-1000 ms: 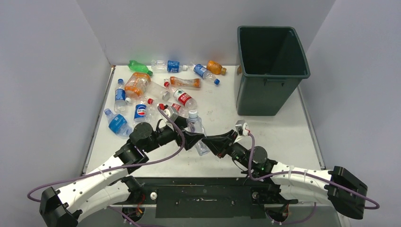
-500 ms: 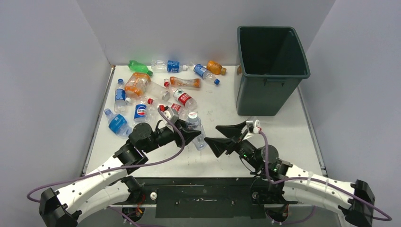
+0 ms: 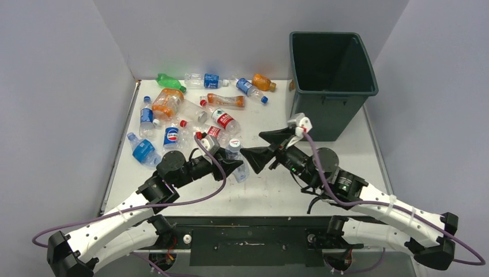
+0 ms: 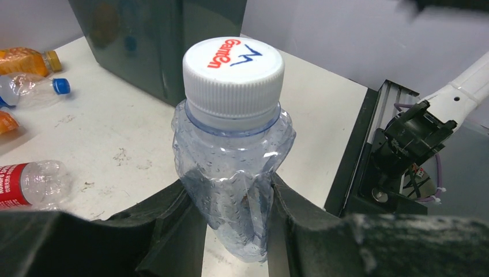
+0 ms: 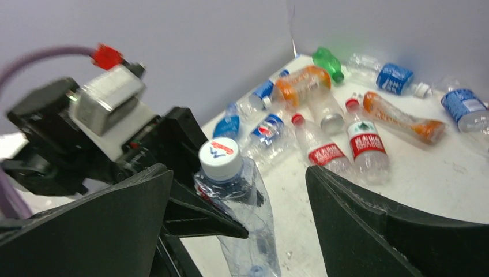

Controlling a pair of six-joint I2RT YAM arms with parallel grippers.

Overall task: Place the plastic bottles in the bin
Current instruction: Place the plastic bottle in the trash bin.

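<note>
1. The clear white-capped bottle point(image 4: 230, 167) is pinched around the middle of its body between my left gripper's point(image 4: 233, 222) fingers. Its cap stands above the fingertips, and its thin wall is dented where they press. I cannot tell whether its base is off the table point(image 3: 346, 164).
2. My right gripper point(image 3: 251, 142) faces it with fingers spread wide and nothing between them. In the right wrist view the bottle sits ahead of the gap, nearer one finger than the other.
3. I read this as a hand-over, so I want the gap centred on the stiff shoulder under the cap, above the left fingers.
4. I would close the right fingers fully before loosening the left ones, because the soft plastic may squirm out.
5. The bin point(image 3: 323, 118) stands behind the right fingers, away from the bottle, so the carry must go up over its rim.
6. The other bottles point(image 3: 222, 119) lie beyond the left fingers, near but apart.
</note>
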